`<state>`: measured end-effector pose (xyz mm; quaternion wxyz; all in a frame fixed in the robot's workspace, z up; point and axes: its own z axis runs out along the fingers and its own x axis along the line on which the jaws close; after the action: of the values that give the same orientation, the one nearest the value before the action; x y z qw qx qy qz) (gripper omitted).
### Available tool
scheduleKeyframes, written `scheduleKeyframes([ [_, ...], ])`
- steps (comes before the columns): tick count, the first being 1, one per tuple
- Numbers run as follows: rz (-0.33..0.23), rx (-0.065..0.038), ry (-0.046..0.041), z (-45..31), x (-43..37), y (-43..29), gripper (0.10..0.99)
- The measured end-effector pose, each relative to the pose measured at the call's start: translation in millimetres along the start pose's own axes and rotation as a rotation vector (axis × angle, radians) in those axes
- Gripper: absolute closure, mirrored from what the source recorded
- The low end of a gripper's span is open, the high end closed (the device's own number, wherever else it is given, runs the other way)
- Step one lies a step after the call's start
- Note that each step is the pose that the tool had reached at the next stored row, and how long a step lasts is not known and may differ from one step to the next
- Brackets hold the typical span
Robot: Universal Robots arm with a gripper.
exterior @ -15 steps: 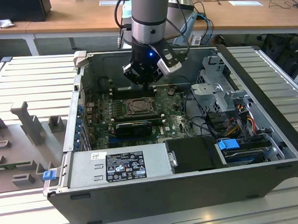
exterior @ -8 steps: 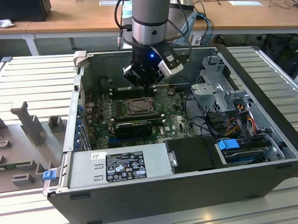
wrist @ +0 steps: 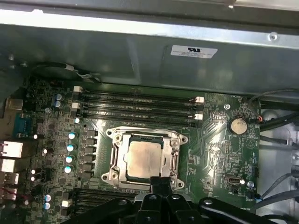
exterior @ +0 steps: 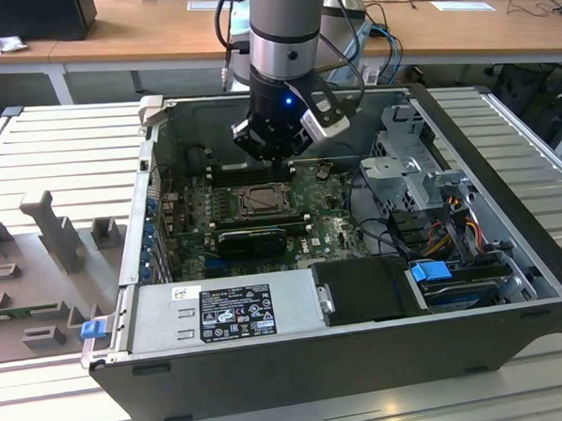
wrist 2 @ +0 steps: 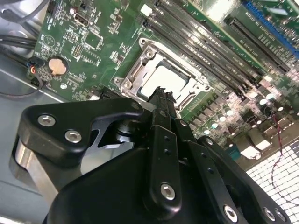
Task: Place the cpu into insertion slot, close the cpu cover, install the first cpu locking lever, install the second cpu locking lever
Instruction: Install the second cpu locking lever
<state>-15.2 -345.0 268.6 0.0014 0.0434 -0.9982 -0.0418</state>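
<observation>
The cpu (wrist: 145, 158) lies flat in the insertion slot (wrist: 172, 161) with the cpu cover (wrist: 122, 173) down around it, directly under the gripper (wrist 2: 161, 93), whose fingers are pressed together on nothing. Judgement: the lever work needs a low, steady tip kept off the chip's top. Memory slots (wrist: 140, 107) lie just beyond the socket, and a coin cell (wrist: 238, 125) sits off to one side.
</observation>
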Motion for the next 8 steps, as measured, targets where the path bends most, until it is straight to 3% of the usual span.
scheduleKeyframes([
  [8, 0.0, 0.0, 0.0004, -1.3, 1.3, -13.8, 0.98],
])
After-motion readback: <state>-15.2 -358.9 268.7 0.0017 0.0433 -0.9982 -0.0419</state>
